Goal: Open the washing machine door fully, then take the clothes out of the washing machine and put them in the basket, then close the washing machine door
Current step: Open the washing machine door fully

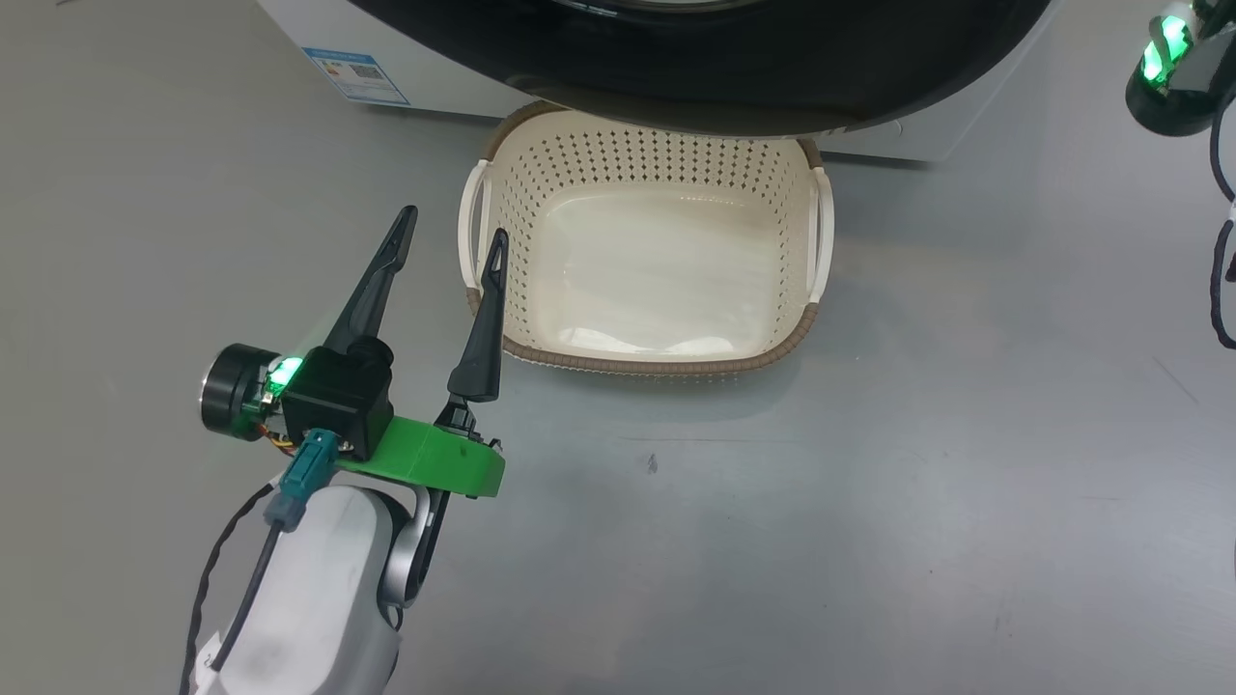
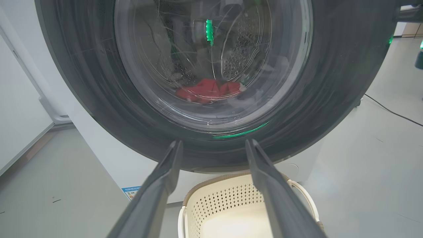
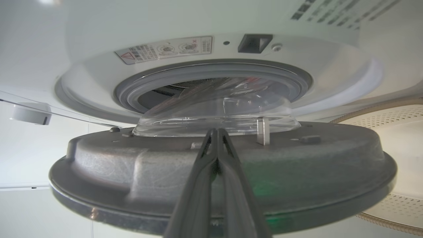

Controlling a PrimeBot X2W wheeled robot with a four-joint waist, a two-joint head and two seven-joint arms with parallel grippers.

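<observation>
Just left of the basket, the left gripper hovers wide open, empty. Above the basket the washing machine door stands ajar, the clothes behind its glass, the right gripper pinched together, empty, by its inner side.

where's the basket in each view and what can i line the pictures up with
head view: basket in the middle, its far end tucked under the door.
left wrist view: basket at the bottom middle, below the door.
right wrist view: basket at the right edge, behind the door.
shared landmark: the big round door, right next to the basket in all three.
</observation>
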